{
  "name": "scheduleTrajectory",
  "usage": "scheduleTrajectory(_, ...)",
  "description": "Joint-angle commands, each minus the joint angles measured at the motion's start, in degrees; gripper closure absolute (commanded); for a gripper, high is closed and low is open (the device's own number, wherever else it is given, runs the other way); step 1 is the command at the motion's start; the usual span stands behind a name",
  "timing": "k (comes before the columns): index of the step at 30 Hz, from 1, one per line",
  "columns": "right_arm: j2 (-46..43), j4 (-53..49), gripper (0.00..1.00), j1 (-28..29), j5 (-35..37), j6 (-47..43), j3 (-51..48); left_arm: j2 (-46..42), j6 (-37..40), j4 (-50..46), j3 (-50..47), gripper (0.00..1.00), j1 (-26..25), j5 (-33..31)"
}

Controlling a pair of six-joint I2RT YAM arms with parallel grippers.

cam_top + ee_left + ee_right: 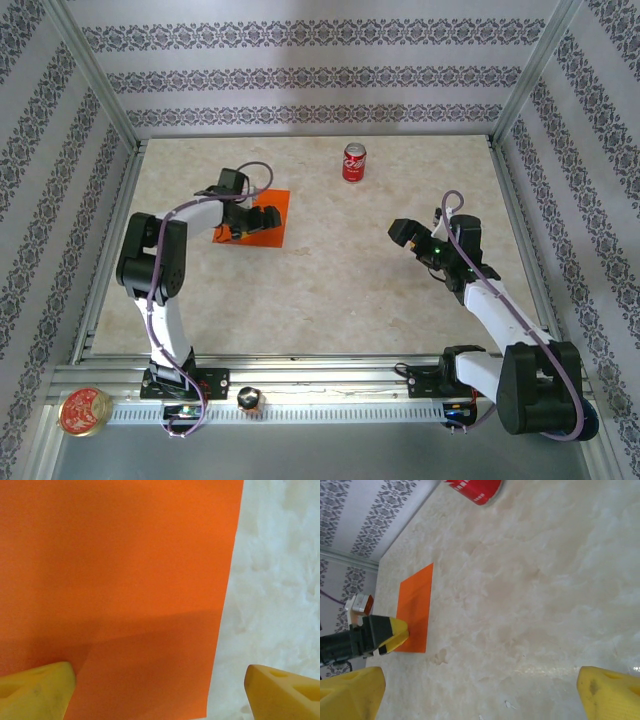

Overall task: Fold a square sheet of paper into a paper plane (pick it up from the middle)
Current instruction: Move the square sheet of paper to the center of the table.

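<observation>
Pick-up step: left gripper open over paper, upper left; right gripper open. Next: pinch paper's middle.

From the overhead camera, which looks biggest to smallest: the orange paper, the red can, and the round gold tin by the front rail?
1. orange paper, largest, though partly covered
2. round gold tin
3. red can, smallest
The tin sits nearer the camera, so its lead over the can is unsure.

Orange sheet, flat and unfolded.
It is laid slightly askew on the table, left of centre and towards the back.
</observation>
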Motion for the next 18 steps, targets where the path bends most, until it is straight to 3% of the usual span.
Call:
scheduleTrajectory(1, 1.1, -0.4, 0.02, 1.3, 0.5, 2.3, 0.4, -0.1, -6.3, -4.8, -6.7, 0.11, -6.3, -1.6)
scheduleTrajectory(12, 6.4, -0.5, 0.02, 7.5, 1.1, 6.3, 1.9, -10.4, -34.7, 5.0, -18.7, 0.08, -24.4, -13.1)
scheduleTrajectory(15, 7.9, -0.4, 0.02, 9.8, 2.7, 7.1, 2.7, -13.2, -36.2, 5.9, -16.8, 0.08, -26.5, -15.3)
scheduleTrajectory(18, 9.5, 0.1, 0.02, 12.1, 4.4, 8.4, 3.6, -14.5, -30.9, 2.8, -12.1, 0.07, -27.1, -19.2)
